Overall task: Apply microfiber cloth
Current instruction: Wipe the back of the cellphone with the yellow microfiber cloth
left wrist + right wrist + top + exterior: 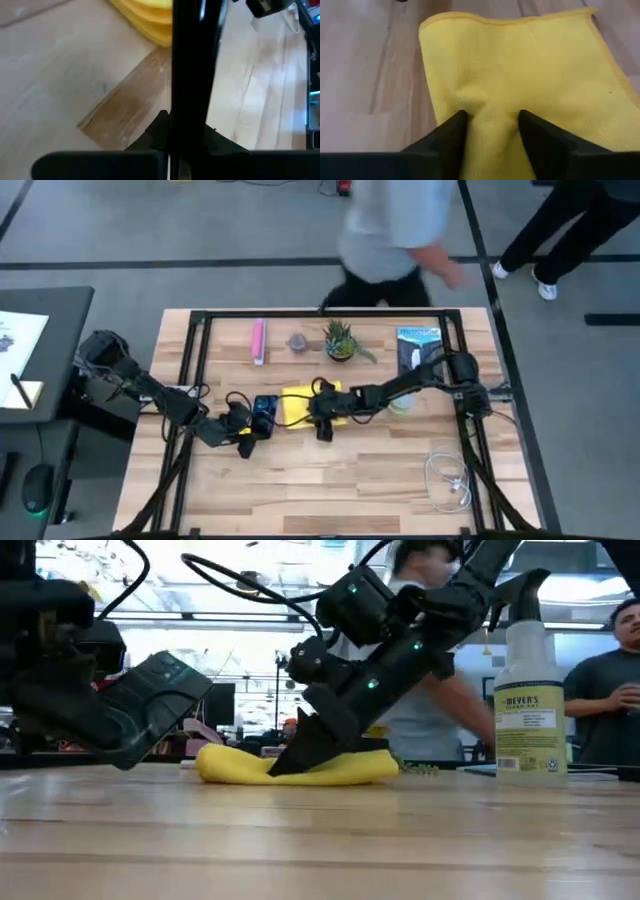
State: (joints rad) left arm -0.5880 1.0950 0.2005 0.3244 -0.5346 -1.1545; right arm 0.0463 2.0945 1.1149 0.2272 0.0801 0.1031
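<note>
The right gripper [489, 131] is down on the microfiber cloth [520, 75], its two fingers pinching a raised fold of the yellow fabric between them, so the jaws are clenched on the cloth. That grip looks meant to let the arm drag or lift the cloth toward the phone [264, 409], which is held up just beside the cloth's edge on the left arm's side.

The cloth lies bunched on the table [330, 480] under and ahead of the right jaws. The left gripper [243, 442] holds the phone just above the table. A dark upright bar fills its own camera, the phone it holds between its jaws.

Farther from the right jaws stand a spray bottle [528, 700], a small potted plant [340, 340] and a pink bar [258, 340], none in the path. A person [390, 240] moves behind the table.
</note>
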